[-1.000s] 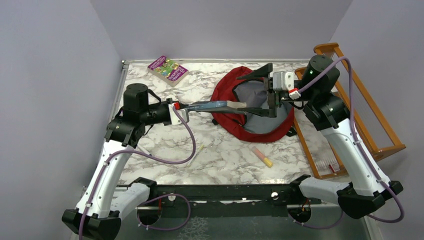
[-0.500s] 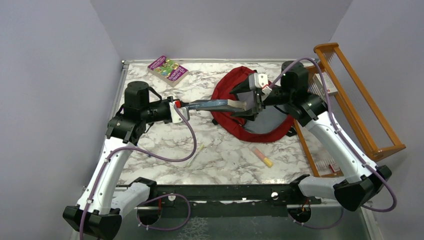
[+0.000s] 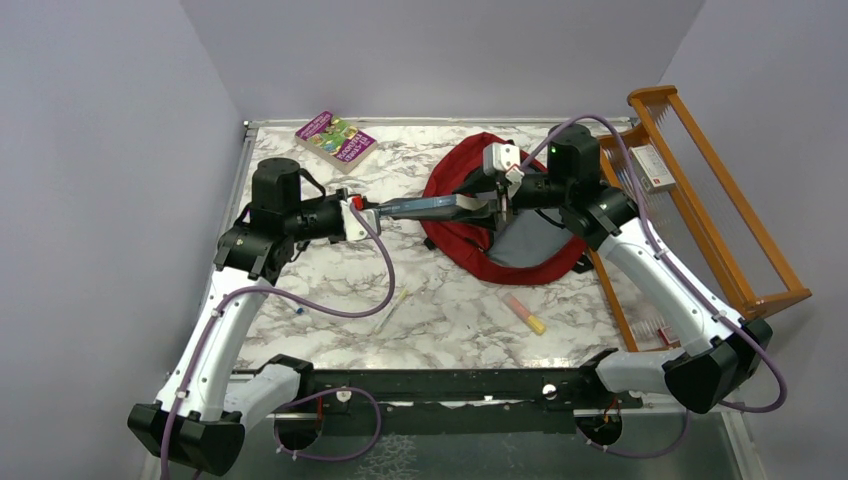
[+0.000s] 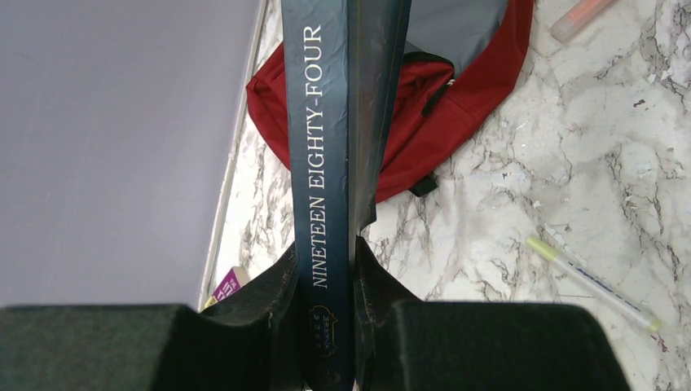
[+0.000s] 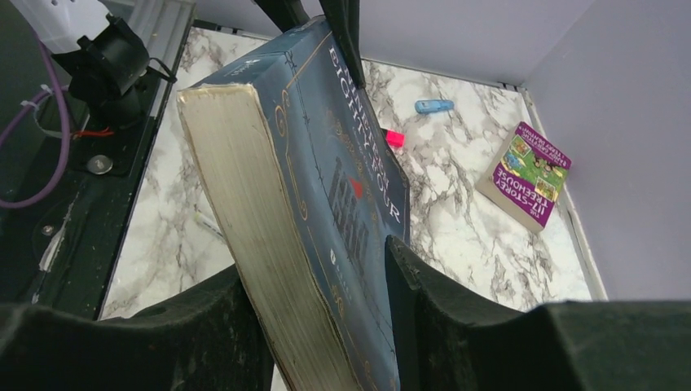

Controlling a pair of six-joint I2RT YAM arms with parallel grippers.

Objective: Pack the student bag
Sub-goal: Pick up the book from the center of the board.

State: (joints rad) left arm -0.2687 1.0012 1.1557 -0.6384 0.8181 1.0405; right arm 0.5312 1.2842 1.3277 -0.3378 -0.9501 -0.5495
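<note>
Marble-patterned white and grey covers the table (image 3: pixel 330 270), which is boxed in by plain lavender walls (image 3: pixel 100 150). From above, the red student bag (image 3: pixel 455 245) lies open at the far middle with its grey lining showing. A wooden rack (image 3: pixel 655 97) stands to its right, a purple book (image 3: pixel 337 139) lies at the far left, and an orange marker (image 3: pixel 523 313) lies near the bag. A dark blue book (image 3: pixel 425 207) hangs level between both arms, one end over the bag. In the left wrist view, the left pincer (image 4: pixel 324 269) is clamped narrowly on the book's spine, and a pen (image 4: pixel 591 281) lies on the marble. In the right wrist view, the right pincer (image 5: pixel 318 277) stands half open around the book's other end, close to pages and cover; whether it grips, I cannot tell.
</note>
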